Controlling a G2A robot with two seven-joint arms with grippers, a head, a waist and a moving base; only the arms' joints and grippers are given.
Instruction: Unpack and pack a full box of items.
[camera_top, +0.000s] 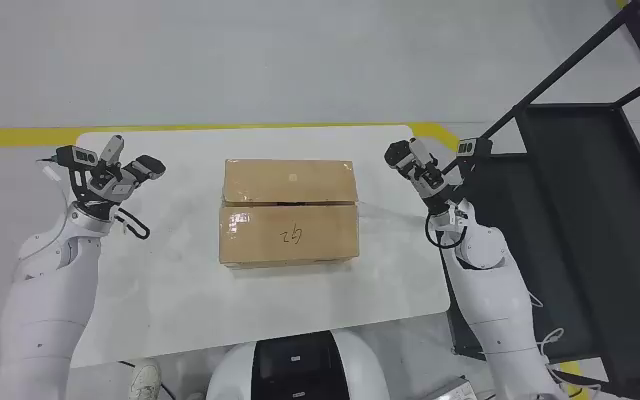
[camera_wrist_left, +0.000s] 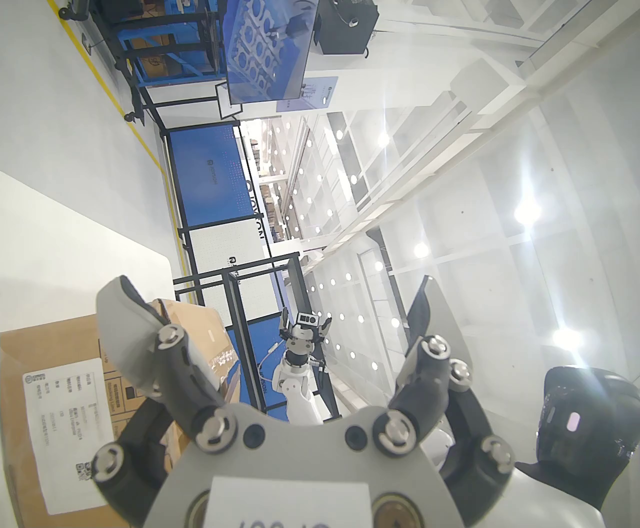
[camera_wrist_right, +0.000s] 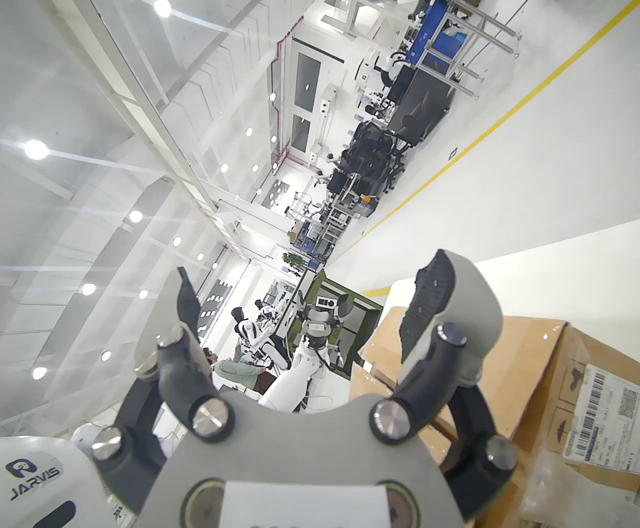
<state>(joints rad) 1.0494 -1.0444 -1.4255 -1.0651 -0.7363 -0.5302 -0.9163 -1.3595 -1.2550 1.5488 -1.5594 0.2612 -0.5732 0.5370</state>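
Jaws wide apart, empty, on my left gripper (camera_wrist_left: 272, 300) and right gripper (camera_wrist_right: 310, 275). The closed box (camera_top: 289, 212) sits centre frame between them.

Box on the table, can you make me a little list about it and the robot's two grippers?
Box: brown cardboard, in the middle of the table
Flaps: shut, with a seam across the top
Left gripper: open, empty, off one end of the box, not touching it
Right gripper: open, empty, off the other end, not touching it
Unpacking: not yet begun
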